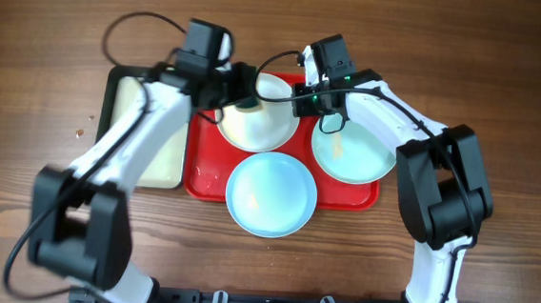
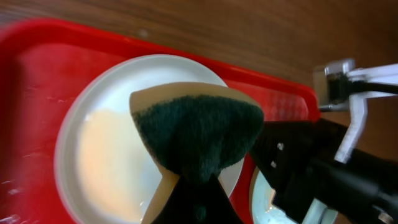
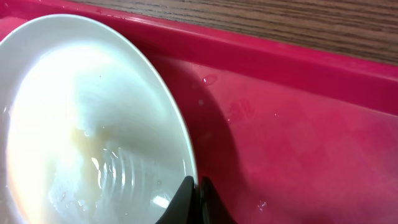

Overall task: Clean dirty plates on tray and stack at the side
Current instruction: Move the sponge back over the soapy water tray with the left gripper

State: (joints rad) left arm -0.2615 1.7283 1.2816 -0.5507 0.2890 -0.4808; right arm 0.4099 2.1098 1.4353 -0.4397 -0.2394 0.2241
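On the red tray [image 1: 207,171] lie three plates: a white plate [image 1: 263,122] at the back left, a pale aqua plate [image 1: 356,157] on the right and another aqua plate [image 1: 270,194] overhanging the front rim. My left gripper [image 1: 241,97] is shut on a green sponge [image 2: 199,134] with a tan backing, held just above the white plate [image 2: 106,162]. My right gripper [image 3: 196,186] pinches the right rim of the wet white plate [image 3: 87,118], jaws shut on it over the tray [image 3: 298,124].
A black-rimmed tray [image 1: 111,112] with a cream inside lies against the red tray's left side, under my left arm. A few crumbs [image 1: 81,131] dot the wooden table left of it. The right arm [image 2: 323,168] crowds the left wrist view's right side.
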